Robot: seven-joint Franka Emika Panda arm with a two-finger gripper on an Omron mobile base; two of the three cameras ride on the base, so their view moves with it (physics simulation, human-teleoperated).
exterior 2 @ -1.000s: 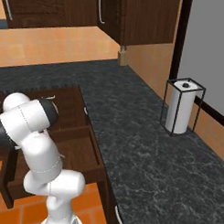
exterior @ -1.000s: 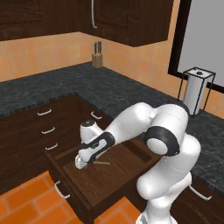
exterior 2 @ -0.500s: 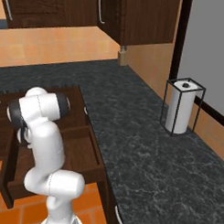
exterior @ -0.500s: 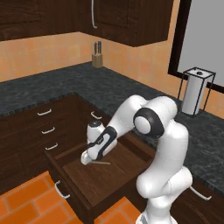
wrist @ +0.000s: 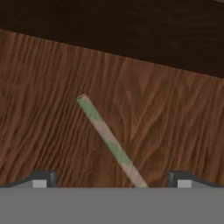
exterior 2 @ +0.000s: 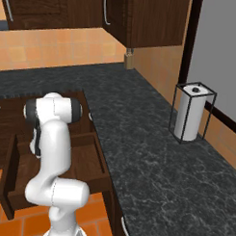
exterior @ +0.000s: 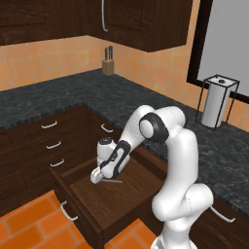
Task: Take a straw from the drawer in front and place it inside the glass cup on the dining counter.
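Hand view: the straw, pale tan with greenish bands, lies flat on the plain wood floor of the drawer. It runs diagonally from the upper left down toward the lower middle of the view, passing between the two dark fingertips, which stand wide apart at either side of it. Nothing is clamped, and whether either tip touches the straw cannot be told. A darker drawer wall crosses the top of this view.

Left base view: the straw appears as a thin pale line on the floor of the pulled-out drawer, toward its rear left. The gripper is lowered into the drawer directly over the near end of the straw, the white arm bending down to it from the base at lower right. A curved silver bar handle sits on the drawer front. To the left are narrower stacked drawers with small handles. A dark speckled countertop runs behind, carrying a knife block near the tiled wall and a paper towel holder at right.

Right base view: the open drawer lies partly behind the arm; the paper towel holder stands on the countertop at right.
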